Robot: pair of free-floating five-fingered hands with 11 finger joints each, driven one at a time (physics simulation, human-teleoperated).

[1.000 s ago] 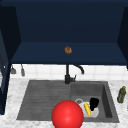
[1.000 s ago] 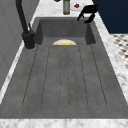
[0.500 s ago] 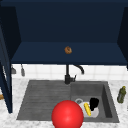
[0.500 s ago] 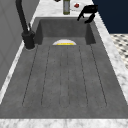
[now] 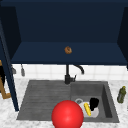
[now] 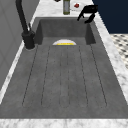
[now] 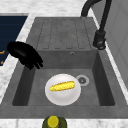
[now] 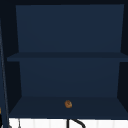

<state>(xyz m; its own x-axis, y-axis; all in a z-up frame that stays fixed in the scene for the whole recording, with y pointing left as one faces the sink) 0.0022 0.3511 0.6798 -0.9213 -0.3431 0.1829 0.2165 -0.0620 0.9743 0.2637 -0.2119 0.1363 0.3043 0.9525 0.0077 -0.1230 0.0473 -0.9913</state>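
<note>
Just beside the hand (image 7: 25, 54), corn (image 7: 62, 86) lies crosswise on its plate (image 7: 62, 96).

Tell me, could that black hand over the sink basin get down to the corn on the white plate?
Probably yes. The hand hangs in the air above the basin's edge, fingers pointing down, holding nothing. The corn lies uncovered on the plate on the basin floor, and nothing stands between them.

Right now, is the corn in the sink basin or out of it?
In. The corn lies flat on a white plate on the basin floor, beside the drain. A hand hangs above the basin's edge.
</note>
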